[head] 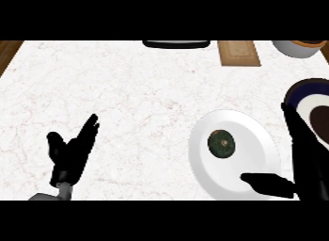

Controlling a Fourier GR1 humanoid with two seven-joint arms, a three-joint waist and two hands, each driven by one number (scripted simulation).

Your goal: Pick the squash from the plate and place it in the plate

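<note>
- Lying on the white plate (240, 126), left of its middle, the squash (222, 143) shows in the head view as a small, round, dark green thing.
- The white plate sits on the pale marble counter (139, 94), toward the right and near edge.
- The right hand (310, 172) comes in at the lower right, and its fingers (295, 132) are straight and point away from the robot along the white plate's right rim.
- Its thumb (268, 184) sticks out to the left over the near right part of that plate.
- The hand is spread wide and holds nothing. The squash lies left of the fingers and beyond the thumb, with bare plate between it and each.
- Just right of the fingers is a dark blue plate (299, 92) with a white ring and a brown middle.
- The left hand (71, 155) rests at the lower left, fingers up and relaxed, holding nothing and well apart from the squash.
- Along the far edge are a black object (176, 44), a wooden board (238, 52) and a grey bowl (295, 49).
</note>
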